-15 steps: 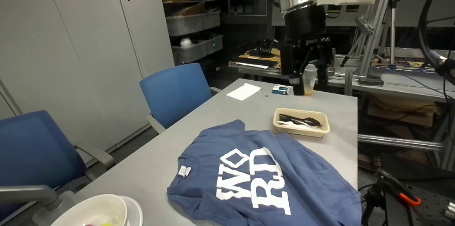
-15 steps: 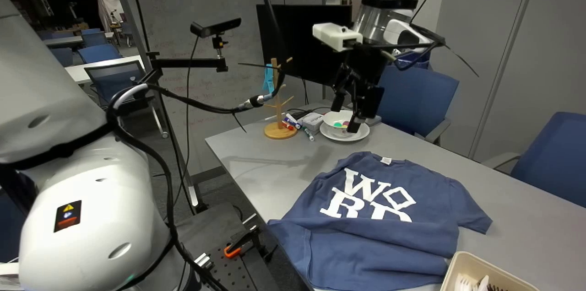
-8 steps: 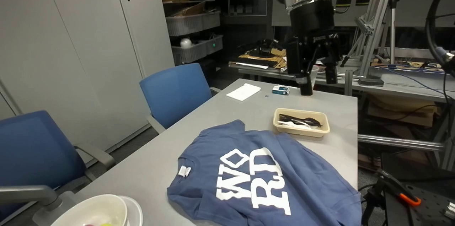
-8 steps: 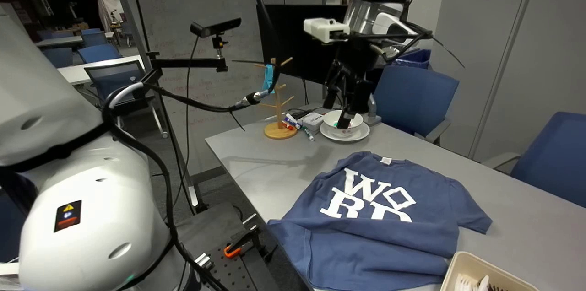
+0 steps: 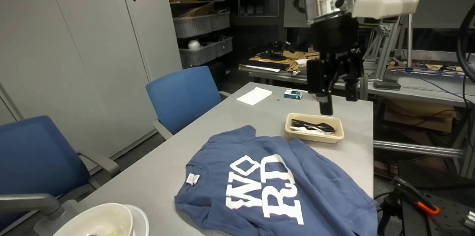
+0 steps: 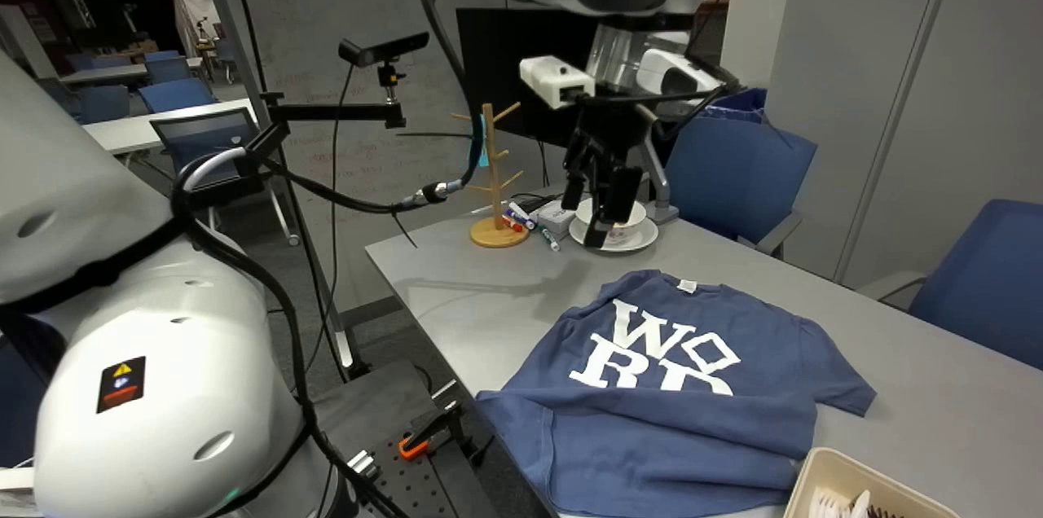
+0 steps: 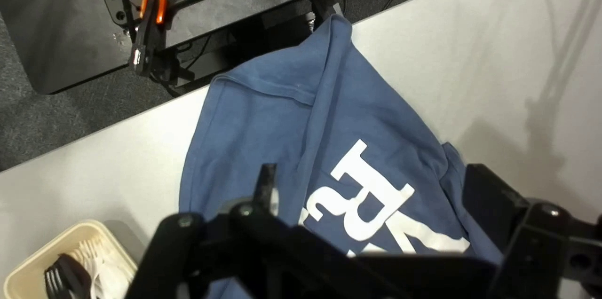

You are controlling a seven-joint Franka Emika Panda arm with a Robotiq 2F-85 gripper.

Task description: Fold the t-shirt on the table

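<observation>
The slate-blue t-shirt (image 5: 219,195) lies with its white lettering up on the grey table (image 5: 156,176). A raised fold runs beside the lettering and, in an exterior view, hides the bottom of the lower letters on the t-shirt (image 6: 676,453). One sleeve is spread out, and one corner of the hem reaches the table's edge. My gripper (image 6: 585,217) hangs in the air above the table, apart from the cloth, with nothing between its fingers. In the wrist view the gripper (image 7: 371,179) has its jaws wide apart, with the lettering visible between them; the gripper covers the lower part of the shirt.
A beige box of plastic cutlery (image 5: 311,137) stands close by the shirt. In an exterior view a bowl (image 6: 635,212) on a plate, several markers (image 6: 521,217) and a wooden stand (image 6: 499,233) sit at the table's far end. Blue chairs (image 5: 185,95) line one side.
The gripper has moved sideways, rightward in one exterior picture and leftward in the other, and looks lower than half a second ago. Its jaws stay apart. The t-shirt has not moved.
</observation>
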